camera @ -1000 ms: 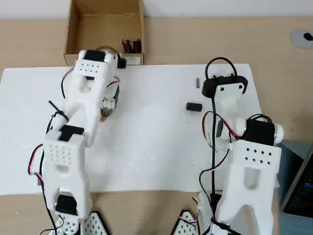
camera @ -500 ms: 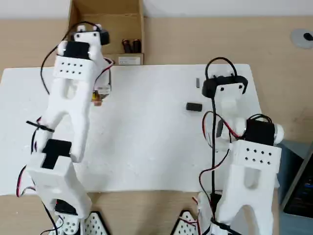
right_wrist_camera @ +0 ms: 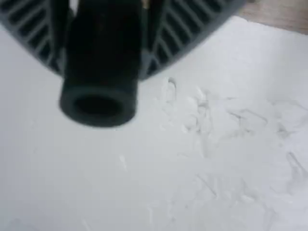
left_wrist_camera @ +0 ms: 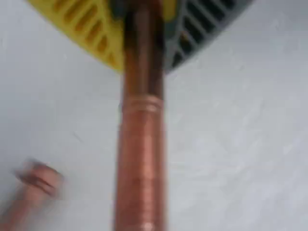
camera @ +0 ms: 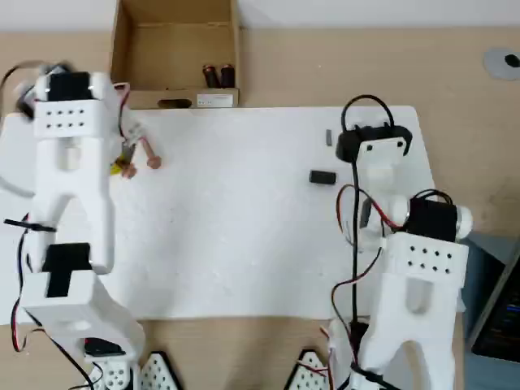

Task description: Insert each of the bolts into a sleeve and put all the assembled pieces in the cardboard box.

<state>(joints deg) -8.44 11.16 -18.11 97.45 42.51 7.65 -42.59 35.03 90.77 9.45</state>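
Note:
My left gripper (left_wrist_camera: 142,33) is shut on a copper bolt (left_wrist_camera: 140,144), which sticks out from between its yellow and grey jaws over the white foam board (camera: 244,244). In the high view this gripper (camera: 123,165) hangs over the board's left part, with a copper bolt (camera: 150,161) just beside it. My right gripper (right_wrist_camera: 101,19) is shut on a black sleeve (right_wrist_camera: 98,82), open end outward, low over the board's right side (camera: 365,215). A second black sleeve (camera: 322,177) lies loose on the board.
The open cardboard box (camera: 122,57) stands behind the board at the back left, with dark assembled pieces (camera: 218,75) in its right corner. A small grey piece (camera: 329,138) lies near the right arm. Bare wooden table surrounds the board.
The left arm has swung left from in front of the box to the board's left edge. The right arm has not moved.

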